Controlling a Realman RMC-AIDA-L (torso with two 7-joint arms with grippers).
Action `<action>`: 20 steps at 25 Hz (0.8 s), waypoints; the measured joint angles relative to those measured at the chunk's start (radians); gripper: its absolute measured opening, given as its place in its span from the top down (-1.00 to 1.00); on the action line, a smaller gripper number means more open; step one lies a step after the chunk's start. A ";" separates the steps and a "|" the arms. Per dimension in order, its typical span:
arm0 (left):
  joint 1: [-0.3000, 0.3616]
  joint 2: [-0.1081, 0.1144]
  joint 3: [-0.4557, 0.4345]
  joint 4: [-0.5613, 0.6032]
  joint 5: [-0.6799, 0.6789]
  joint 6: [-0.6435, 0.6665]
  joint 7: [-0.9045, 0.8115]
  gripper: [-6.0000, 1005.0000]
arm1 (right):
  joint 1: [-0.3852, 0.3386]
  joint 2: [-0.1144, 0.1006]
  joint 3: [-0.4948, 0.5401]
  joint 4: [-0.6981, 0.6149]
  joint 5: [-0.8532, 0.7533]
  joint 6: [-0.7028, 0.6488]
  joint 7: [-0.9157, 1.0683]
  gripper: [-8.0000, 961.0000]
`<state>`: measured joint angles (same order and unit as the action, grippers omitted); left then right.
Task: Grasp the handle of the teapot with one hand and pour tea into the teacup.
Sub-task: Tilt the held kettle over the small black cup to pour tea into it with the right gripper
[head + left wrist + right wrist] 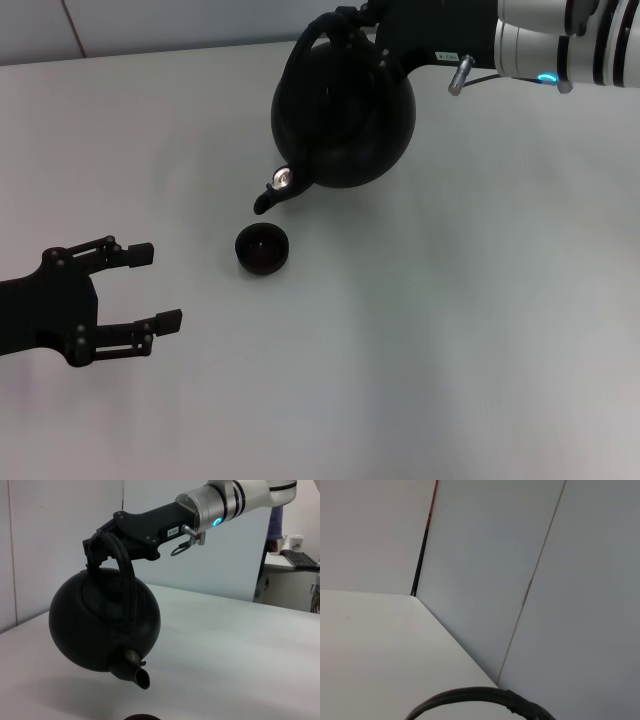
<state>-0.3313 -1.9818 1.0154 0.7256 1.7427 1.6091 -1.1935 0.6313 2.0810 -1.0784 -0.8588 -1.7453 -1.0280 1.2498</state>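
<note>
Gripping the handle (122,562) with jaws closed around it, the right gripper (352,22) at upper centre of the head view holds the teapot (345,105) tilted above the table (450,330), spout down toward the teacup (262,248) just below it; left gripper (140,288), lower left, rests with jaws spread

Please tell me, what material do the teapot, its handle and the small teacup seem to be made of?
The teapot, held tilted in the air by the right gripper, looks like matte black cast iron or dark ceramic: dull skin, soft highlights, with a brownish metallic spout rim. Its handle seems wrapped or rubbery, slightly glossier. The teacup looks like the same matte black ware. The left gripper waits open nearby.
</note>
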 joint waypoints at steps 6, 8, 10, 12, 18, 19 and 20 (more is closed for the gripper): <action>0.000 0.000 0.000 0.000 0.000 0.000 0.000 -0.69 | -0.002 0.001 0.000 -0.037 -0.013 -0.001 0.001 0.67; 0.000 0.001 0.000 0.000 0.000 0.000 0.000 -0.69 | -0.006 0.001 -0.001 -0.053 -0.023 -0.005 0.002 0.68; 0.000 0.002 -0.001 0.000 0.000 0.000 0.000 -0.69 | -0.008 0.001 -0.005 -0.066 -0.030 -0.007 0.003 0.68; 0.000 0.002 -0.001 0.000 0.000 0.000 0.000 -0.69 | -0.008 0.001 -0.014 -0.073 -0.033 -0.007 0.003 0.69; 0.003 -0.001 -0.002 0.000 0.000 -0.010 0.000 -0.69 | -0.008 0.002 -0.037 -0.100 -0.080 -0.008 0.003 0.70; 0.005 -0.001 -0.002 0.000 0.000 -0.013 0.000 -0.69 | -0.006 0.002 -0.039 -0.102 -0.081 -0.008 0.003 0.70; 0.006 -0.002 -0.002 0.000 0.000 -0.014 0.001 -0.69 | -0.005 0.002 -0.040 -0.103 -0.082 -0.008 0.003 0.70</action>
<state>-0.3253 -1.9837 1.0139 0.7256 1.7425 1.5952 -1.1928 0.6267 2.0832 -1.1181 -0.9621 -1.8270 -1.0364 1.2533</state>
